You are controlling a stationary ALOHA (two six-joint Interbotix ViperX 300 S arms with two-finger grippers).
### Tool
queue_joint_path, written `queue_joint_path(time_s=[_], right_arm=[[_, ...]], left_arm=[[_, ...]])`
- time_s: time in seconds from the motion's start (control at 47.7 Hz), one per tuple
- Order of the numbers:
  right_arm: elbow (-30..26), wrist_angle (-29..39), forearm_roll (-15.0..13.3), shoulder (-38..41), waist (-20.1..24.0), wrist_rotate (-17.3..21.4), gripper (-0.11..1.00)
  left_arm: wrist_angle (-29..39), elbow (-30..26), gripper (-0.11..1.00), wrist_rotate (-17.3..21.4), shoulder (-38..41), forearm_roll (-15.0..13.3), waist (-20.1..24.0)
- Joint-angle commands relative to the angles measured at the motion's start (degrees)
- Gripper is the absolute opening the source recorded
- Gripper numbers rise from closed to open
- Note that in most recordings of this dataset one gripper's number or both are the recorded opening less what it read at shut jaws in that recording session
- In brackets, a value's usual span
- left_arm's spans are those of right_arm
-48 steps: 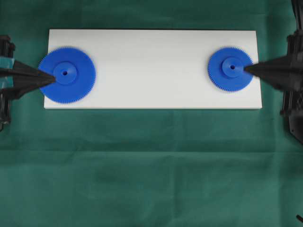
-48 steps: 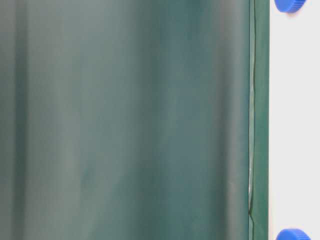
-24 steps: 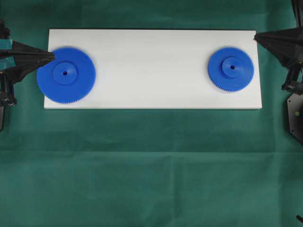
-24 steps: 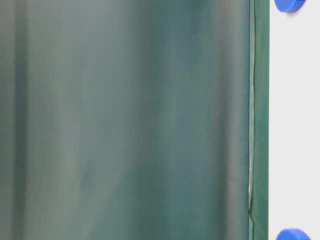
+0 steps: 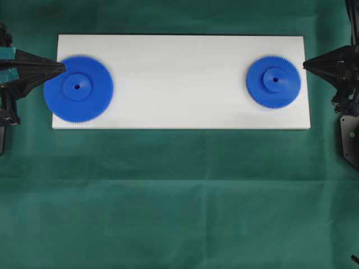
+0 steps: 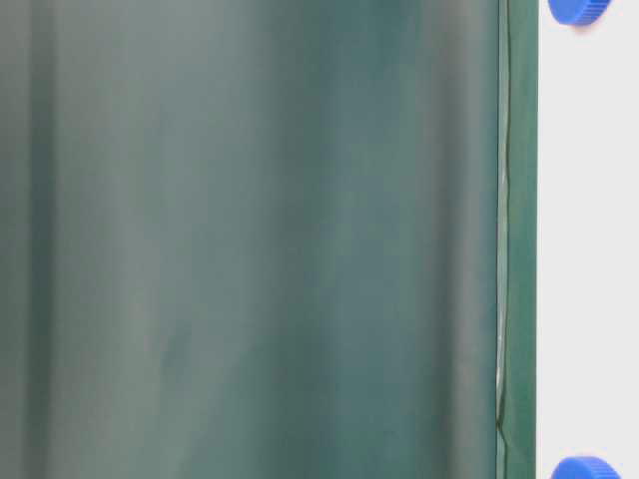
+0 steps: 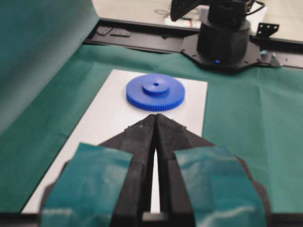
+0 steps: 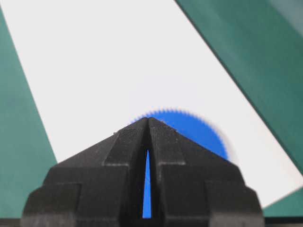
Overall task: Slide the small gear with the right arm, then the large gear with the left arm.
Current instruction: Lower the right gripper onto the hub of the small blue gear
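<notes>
Seen from overhead, the right end effector (image 5: 305, 64) is a plain black wedge whose two fingers are pressed together to a point, holding nothing. Its tip sits at the right edge of the white board (image 5: 179, 56), just beside the small gear (image 5: 273, 82) but not touching it. In the right wrist view the same end effector (image 8: 147, 119) shows only a thin slit between its fingers, with the blue of the small gear (image 8: 199, 132) visible past the tip.

The left end effector (image 5: 60, 66), black with teal tape patches, is likewise clenched to a point and grasps nothing. Its tip lies over the upper left rim of the large gear (image 5: 78, 88); whether it touches the teeth cannot be told. In the left wrist view its fingers (image 7: 142, 142) meet at the tip, with the far gear (image 7: 155, 91) lying flat on the board ahead.

Both gears are bright blue, flat, finely toothed, each with a raised round hub and centre hole. The large one rests at the board's left end, the small one near its right end, well apart. The board lies on a worktop covered in green cloth (image 5: 179, 196).
</notes>
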Motion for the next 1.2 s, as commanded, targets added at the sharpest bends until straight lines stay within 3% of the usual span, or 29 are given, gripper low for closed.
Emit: queue_joint_path(time_s=[0.0,0.294,0.713,1.175], right_arm=[[-0.44,-0.18,-0.70,0.44,-0.18,0.18,0.50],[2.55,-5.63,-0.79,4.13,-0.26,0.53,0.50],[7.21,-16.08,-0.79,14.33,-0.35,5.27,0.50],[5.63,-23.64,-0.88,29.44,-2.37,6.86,0.50]], left_arm=[[-0.35,-0.62,0.00,0.09,0.62,-0.18,0.18],[-0.35,-0.44,0.00,0.09,0.53,-0.09,0.18],[-0.62,0.00,0.00,0.09,0.62,-0.18,0.09],[-0.70,0.53,0.00,0.09,0.62,-0.09,0.18]])
